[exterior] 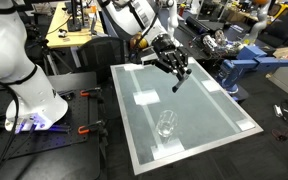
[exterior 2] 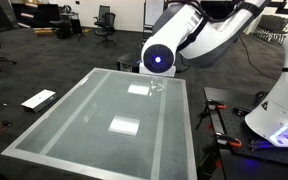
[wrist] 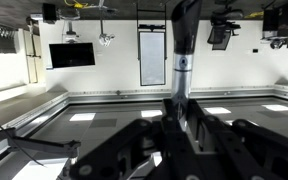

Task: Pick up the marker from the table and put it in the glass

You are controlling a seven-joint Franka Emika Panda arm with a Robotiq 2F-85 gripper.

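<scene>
Glass (exterior: pixel 165 125) stands empty on the glossy table (exterior: pixel 214 110), with workbenches (exterior: pixel 79 38) behind. Gripper (exterior: pixel 173 74), raised above the table, clamps the marker (wrist: pixel 179 62).

My arm (exterior: pixel 132 14) is glossy white, built of fat, rounded segments with smooth shells. In an exterior view, a round dark cap (exterior 2: pixel 159 58) on one joint glows blue just beyond the far edge of the table (exterior 2: pixel 84 125). Above the table, the gripper (exterior: pixel 176 80) is black all over and angular. Its chunky linked fingers (wrist: pixel 104 155) are matt and dark.
</scene>
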